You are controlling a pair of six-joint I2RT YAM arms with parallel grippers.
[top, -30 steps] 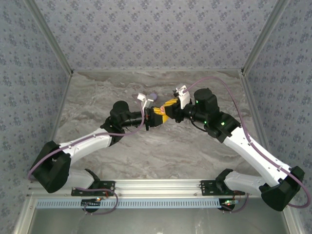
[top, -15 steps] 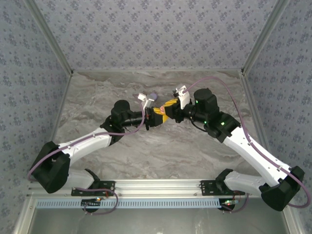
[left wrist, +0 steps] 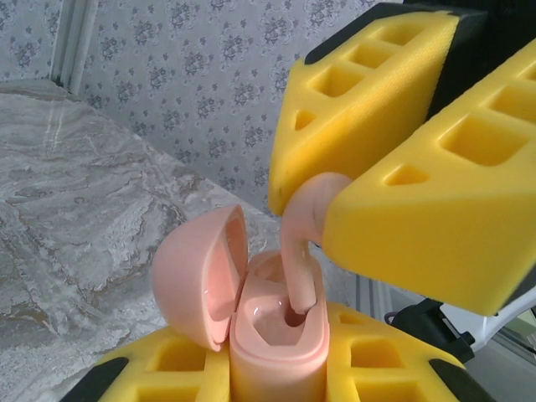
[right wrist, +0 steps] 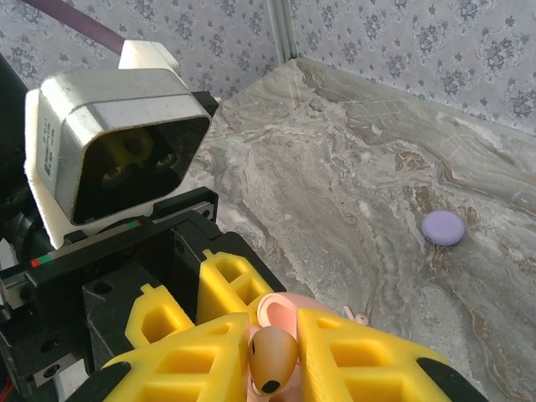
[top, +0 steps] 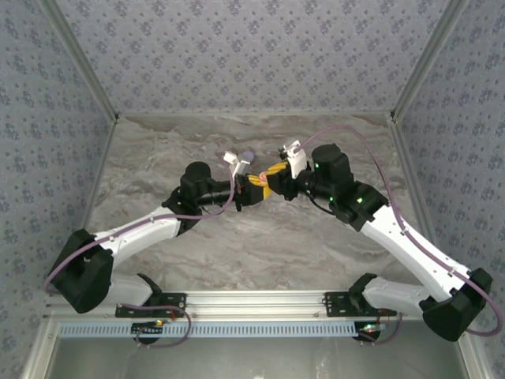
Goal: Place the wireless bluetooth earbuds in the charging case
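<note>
Closest in the left wrist view, the left gripper (left wrist: 276, 373) is clamped on the pink charging case (left wrist: 276, 335). The case stands upright, its lid (left wrist: 197, 280) swung open to the left. Just above it, the right gripper (left wrist: 322, 205) pinches a pink earbud (left wrist: 297, 251) (stem down, its tip inside one of the case's wells). Beyond the case, in the right wrist view, a tiny pale bit, apparently the second earbud (right wrist: 358, 318), lies on the marble table (right wrist: 352, 159). A lilac disc (right wrist: 442, 228) sits farther back on it.
</note>
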